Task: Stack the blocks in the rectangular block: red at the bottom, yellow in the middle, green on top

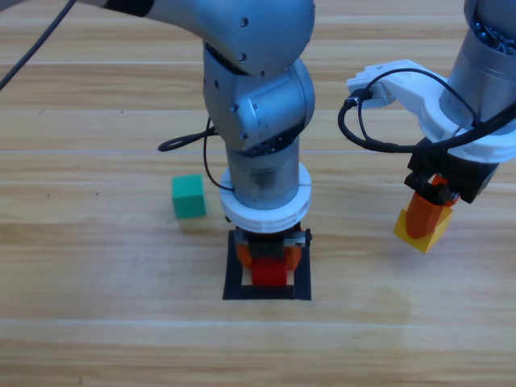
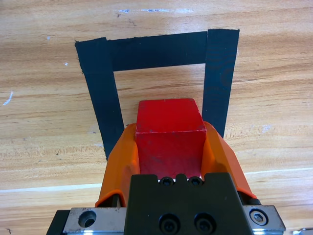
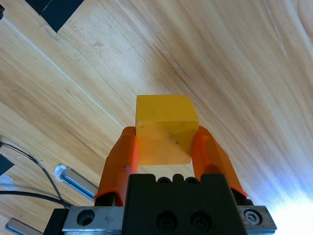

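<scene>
The left gripper (image 2: 168,147) clamps the red cube (image 2: 168,134) over the tape rectangle (image 2: 100,88); the right gripper (image 3: 164,144) pinches the yellow cube (image 3: 166,127). Both cubes look light and rigid, best held by opposite flat sides.

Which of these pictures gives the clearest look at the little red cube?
The left wrist view: the small plain red cube fills the middle, clamped by the left tool inside the black tape rectangle. In the high view the arm hides most of it. The right wrist view does not show it.

No readable text, no labels or brand marks, no numbers (cubes, tape and arms all plain)
</scene>
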Motion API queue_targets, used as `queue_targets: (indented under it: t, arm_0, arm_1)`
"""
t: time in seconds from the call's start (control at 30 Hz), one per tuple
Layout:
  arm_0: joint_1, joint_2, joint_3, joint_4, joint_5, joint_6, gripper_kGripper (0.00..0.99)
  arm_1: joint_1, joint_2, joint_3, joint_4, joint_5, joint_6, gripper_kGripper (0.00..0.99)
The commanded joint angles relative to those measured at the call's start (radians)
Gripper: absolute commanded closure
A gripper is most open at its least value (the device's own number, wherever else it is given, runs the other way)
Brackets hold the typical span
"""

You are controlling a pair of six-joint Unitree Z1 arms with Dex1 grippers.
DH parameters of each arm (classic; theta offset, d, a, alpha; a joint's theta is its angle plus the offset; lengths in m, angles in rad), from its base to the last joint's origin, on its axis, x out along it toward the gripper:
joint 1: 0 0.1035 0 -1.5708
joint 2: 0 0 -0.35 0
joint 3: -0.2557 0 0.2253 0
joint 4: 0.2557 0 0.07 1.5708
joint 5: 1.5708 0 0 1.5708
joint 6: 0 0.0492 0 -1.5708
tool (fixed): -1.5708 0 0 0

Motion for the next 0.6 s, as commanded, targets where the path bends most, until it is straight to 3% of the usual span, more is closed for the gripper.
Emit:
queue_targets:
  t: [0.03, 0.6]
  arm_0:
    - [-0.018, 0.044, -0.012, 0.01, 0.013, 0.001, 0.988]
    - [-0.019, 0.054, -0.026, 0.016, 0.019, -0.025, 0.987]
  arm_1:
    - [0.027, -0.026, 0.03, -0.017, 0.006, 0.001, 0.975]
    - [0.027, -0.027, 0.034, -0.019, 0.006, 0.0, 0.975]
